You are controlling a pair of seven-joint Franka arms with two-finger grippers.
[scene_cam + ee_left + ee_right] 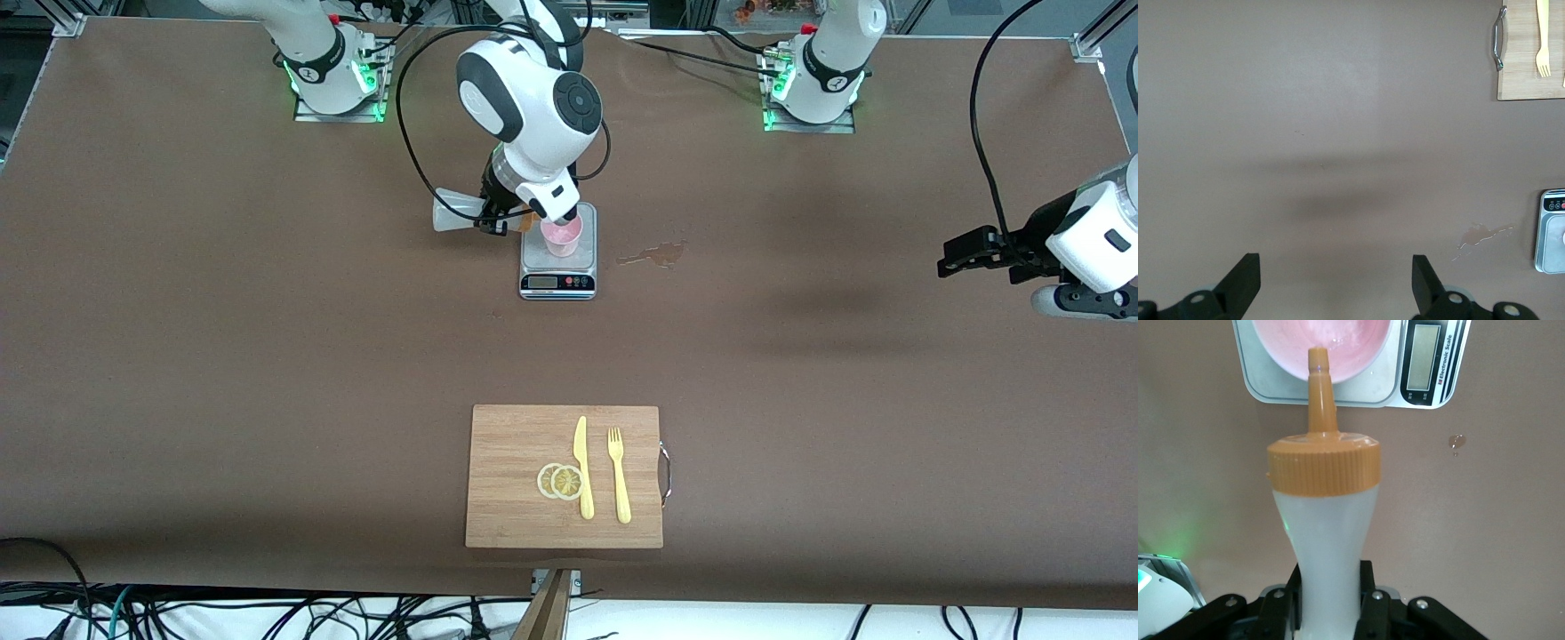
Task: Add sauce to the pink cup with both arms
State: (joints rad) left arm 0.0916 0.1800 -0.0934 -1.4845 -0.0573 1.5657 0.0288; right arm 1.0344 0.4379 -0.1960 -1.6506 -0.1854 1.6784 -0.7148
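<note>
The pink cup [562,236] stands on a small digital scale [557,274]. My right gripper [498,218] is shut on the sauce bottle [458,213] and holds it tipped on its side, its orange nozzle [1318,387] pointing over the cup's rim [1321,350]. In the right wrist view the fingers [1367,600] clamp the whitish bottle body [1328,547] below the orange cap [1323,463]. My left gripper [965,253] is open and empty, waiting above bare table at the left arm's end; its fingertips [1245,280] stand wide apart.
A wooden cutting board [533,444] with a yellow knife [583,467], a yellow fork [618,471] and two lemon slices [560,481] lies near the front camera. A small wet spill [656,255] lies beside the scale toward the left arm's end.
</note>
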